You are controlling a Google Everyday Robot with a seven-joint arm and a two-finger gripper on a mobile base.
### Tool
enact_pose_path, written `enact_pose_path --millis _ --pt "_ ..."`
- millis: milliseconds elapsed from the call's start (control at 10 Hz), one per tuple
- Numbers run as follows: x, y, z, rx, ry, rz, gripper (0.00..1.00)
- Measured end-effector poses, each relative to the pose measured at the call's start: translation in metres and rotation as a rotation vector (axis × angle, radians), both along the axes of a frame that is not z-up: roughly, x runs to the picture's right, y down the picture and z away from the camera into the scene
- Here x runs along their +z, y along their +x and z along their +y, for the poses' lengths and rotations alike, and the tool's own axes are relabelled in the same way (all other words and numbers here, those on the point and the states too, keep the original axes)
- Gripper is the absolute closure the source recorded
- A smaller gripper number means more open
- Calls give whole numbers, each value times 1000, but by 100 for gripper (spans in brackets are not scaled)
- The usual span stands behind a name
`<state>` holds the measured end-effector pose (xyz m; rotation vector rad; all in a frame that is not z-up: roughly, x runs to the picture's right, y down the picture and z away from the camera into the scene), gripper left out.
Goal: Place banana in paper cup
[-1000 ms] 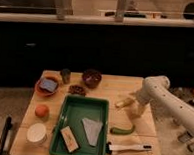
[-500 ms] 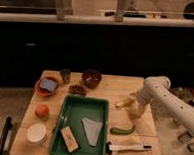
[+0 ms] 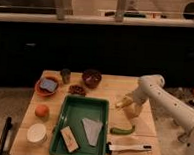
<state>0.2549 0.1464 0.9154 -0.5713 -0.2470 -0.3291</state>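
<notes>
In the camera view, the gripper [image 3: 127,106] is hanging low over the wooden table [image 3: 110,88], just right of the green tray [image 3: 81,107]. The yellow banana [image 3: 119,104] is sitting right at its tip. Whether the gripper is clamped on it cannot be told. The white paper cup [image 3: 36,133] is standing well apart, left of the tray.

The banana [image 3: 120,103] is a small pale-yellow shape just right of the frame's centre. It sits at the tip of the claw [image 3: 124,107], which hangs over the right part of the wooden counter [image 3: 112,87]. The banana rests on the wood. The paper cup [image 3: 36,133] is white and round, standing upright with its mouth up at the lower left, well apart from the banana.
</notes>
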Motion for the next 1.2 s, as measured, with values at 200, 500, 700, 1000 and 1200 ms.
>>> enact_pose_path --millis 200,500,700,1000,1200 --pt "3 -4 0 -12 -12 -2 23" --pt "6 -6 1 -26 -24 2 59" --pt "3 -6 -2 -25 -24 1 81" --pt "-2 -5 -3 -27 -29 2 100" --pt "-1 -7 -4 -31 -27 -1 100"
